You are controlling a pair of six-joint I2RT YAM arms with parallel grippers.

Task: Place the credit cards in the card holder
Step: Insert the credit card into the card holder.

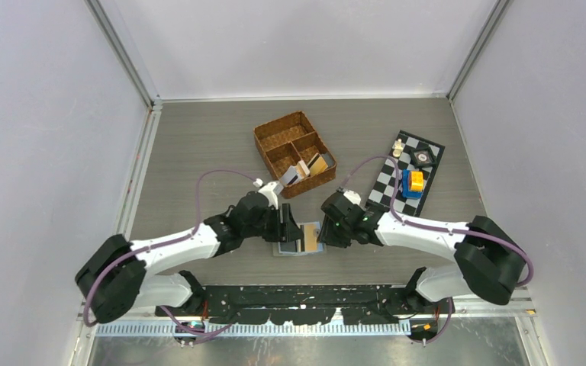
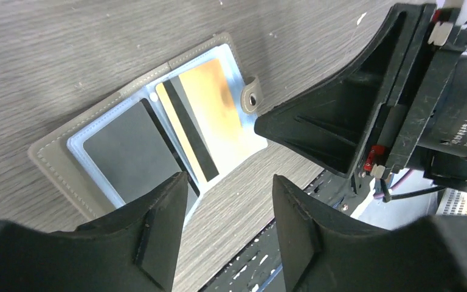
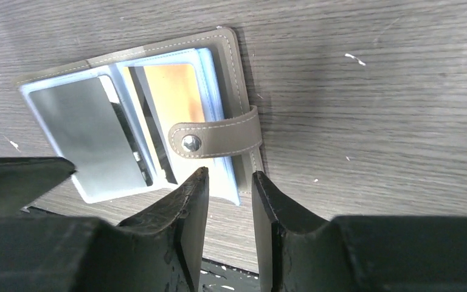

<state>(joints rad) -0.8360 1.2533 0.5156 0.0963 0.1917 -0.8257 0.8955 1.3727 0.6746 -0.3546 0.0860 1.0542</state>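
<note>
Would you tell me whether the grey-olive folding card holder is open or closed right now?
Open: the grey-olive folding card holder lies spread flat, its clear sleeves showing an orange card, snap tab unfastened.

Brown wicker basket, checkered mat, blue-yellow block, grey table

Holder partly hidden from above.
The left pincer and right pincer cover part of it; what lies in the basket is cards. In the left wrist view, a finger hides its near corner.
</note>
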